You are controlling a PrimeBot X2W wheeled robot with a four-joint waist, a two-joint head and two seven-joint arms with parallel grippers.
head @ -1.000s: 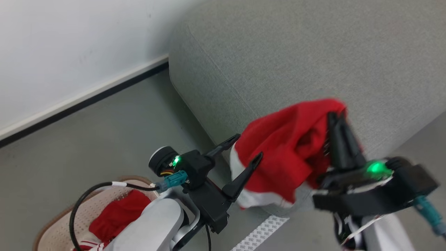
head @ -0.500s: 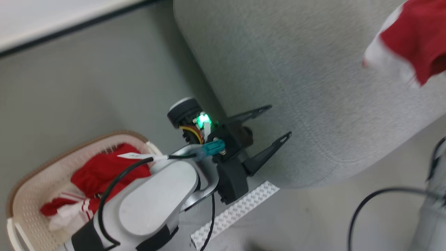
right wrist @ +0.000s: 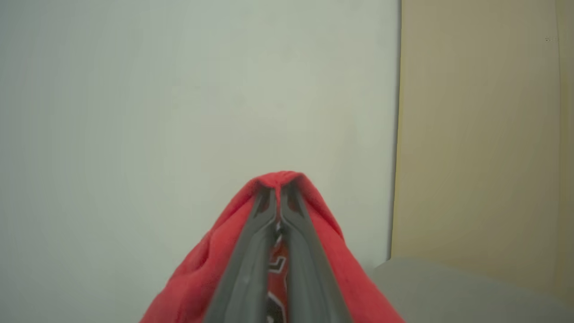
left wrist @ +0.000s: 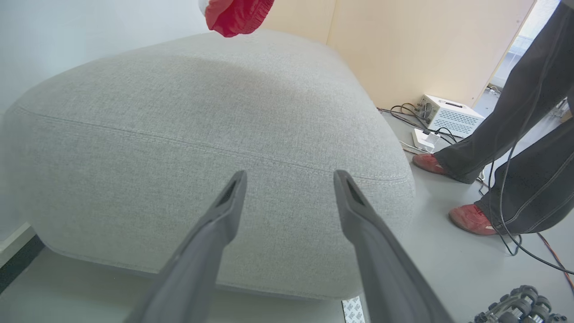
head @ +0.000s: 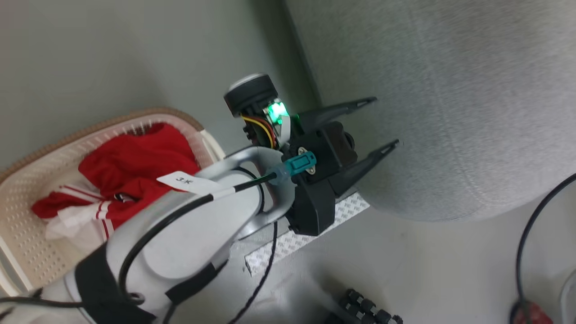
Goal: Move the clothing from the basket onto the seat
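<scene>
Head view shows the left pincer (head: 387,120) with its two dark fingers spread apart and nothing between them. They point at the rounded corner of the grey seat (head: 450,112), with the tips just beside its side. Behind that arm the basket (head: 27,234) stands on the floor near the seat. The clothing (head: 135,157) in it lies as a crumpled red heap whose long axis runs from the basket's upper right down to its lower left, with white-striped trim at the lower-left end. A patterned tape strip (head: 288,243) lies on the floor by the seat's base.

Right wrist view has the right pincer (right wrist: 280,190) clamped on a red garment (right wrist: 202,260), pinched at a fold at the tips. The cloth drapes back along the fingers, its length following theirs. In left wrist view the red garment (left wrist: 235,15) hangs above the seat's top, apart from it, and a person's legs (left wrist: 515,112) stand beyond the seat.
</scene>
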